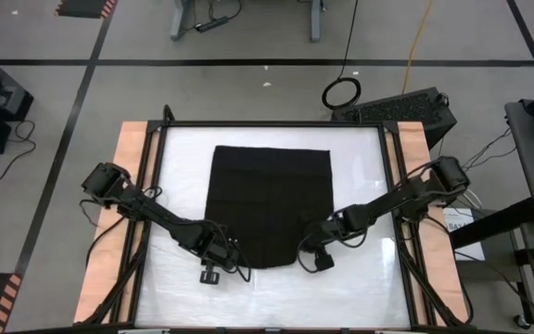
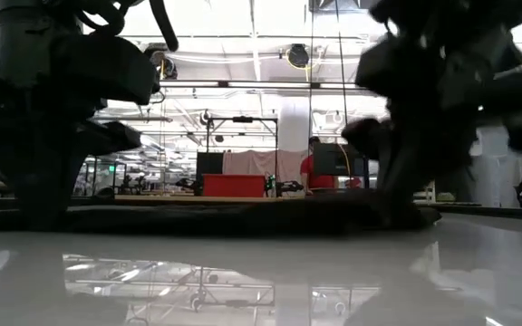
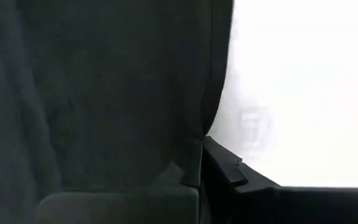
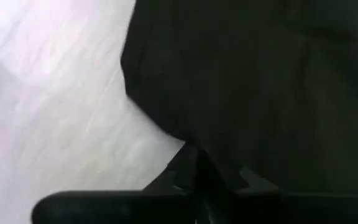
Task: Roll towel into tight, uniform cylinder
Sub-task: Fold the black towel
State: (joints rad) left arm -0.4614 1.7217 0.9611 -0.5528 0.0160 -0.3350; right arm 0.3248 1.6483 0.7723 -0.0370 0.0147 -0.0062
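Observation:
The black towel (image 1: 270, 204) lies spread flat on the white tabletop (image 1: 360, 288), and in the low view it shows as a low dark strip (image 2: 225, 217). My left gripper (image 1: 217, 258) is down at the towel's near left corner and is shut on it. My right gripper (image 1: 313, 250) is down at the near right corner and is shut on it. Both wrist views show the cloth, in the left one (image 3: 104, 87) and in the right one (image 4: 260, 81), running right up to the fingers. The white tag does not show. My left gripper pinches the towel's near left corner (image 3: 193, 168) between its two fingers (image 3: 229, 171), coming from above with the fingers pointing down. The rest of the towel lies flat on the table. My right gripper pinches the towel's near right corner (image 4: 188, 149) between its two fingers (image 4: 166, 186), coming from above. The cloth rises a little at the fingers, and the rest lies flat on the table.
The white tabletop sits in a black frame (image 1: 267, 123) with wooden side strips (image 1: 119, 213). Bare table lies between the towel and the near edge (image 1: 267, 301) and on both sides of the towel. People show in the room far behind (image 2: 315, 167).

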